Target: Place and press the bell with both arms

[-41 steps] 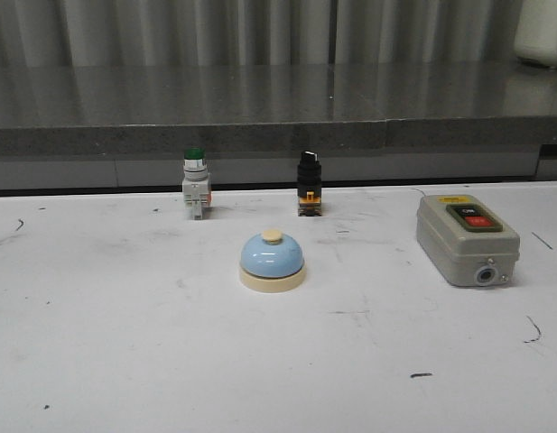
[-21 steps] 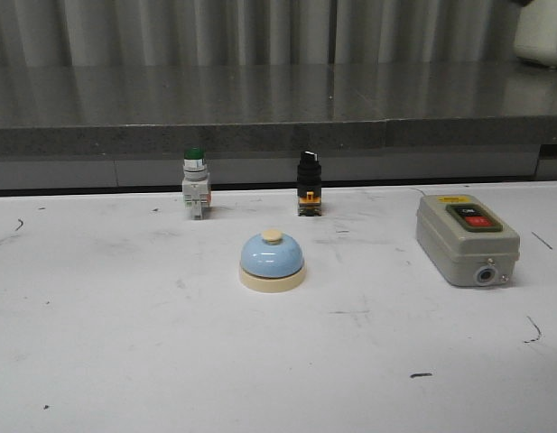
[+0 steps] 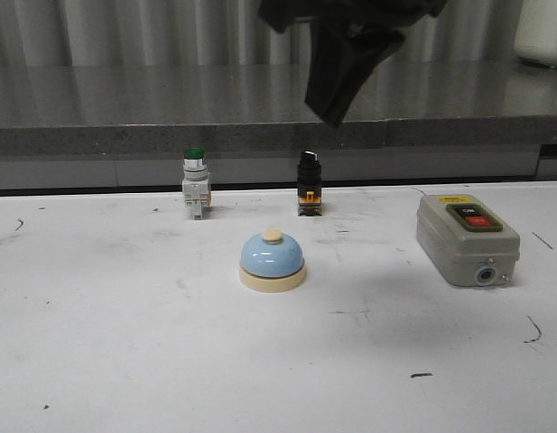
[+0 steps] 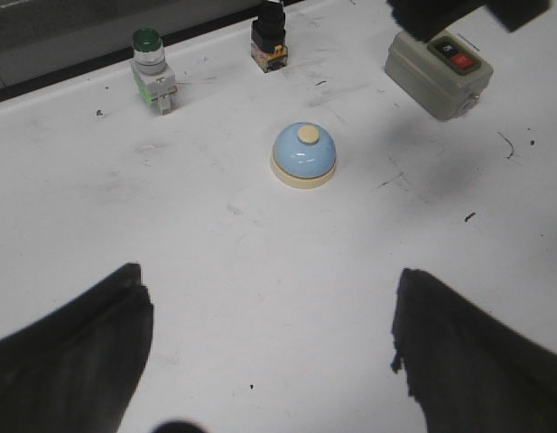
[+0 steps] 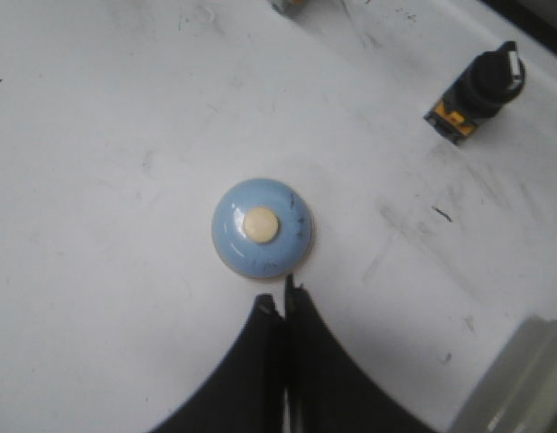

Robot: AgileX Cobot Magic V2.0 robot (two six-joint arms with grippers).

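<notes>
On the white table (image 3: 97,361), going from left to right, there is a small push button with a green cap (image 3: 194,183) near the back edge, then a little black knob switch (image 3: 308,183) beside it, and far to the right a grey switch box (image 3: 466,239) with a red and a black button on top. The bell (image 3: 273,260) sits in the middle of the table, in front of the two small switches and apart from all of them; it is light blue with a cream base and a cream button on top. Nothing touches it and nothing sits between it and the front of the table. High above, a black arm (image 3: 346,45) hangs down from the top of the front view, over the spot between the bell and the grey box, and it throws a soft shadow there. The right wrist view shows more: the right claw (image 5: 284,311) has its two fingers pressed together, holding nothing, with the tips still well above the bell. The left wrist view shows the left claw (image 4: 269,352) with its fingers wide apart and empty, looking down at the bell from well back; the front view does not show this claw at all.
</notes>
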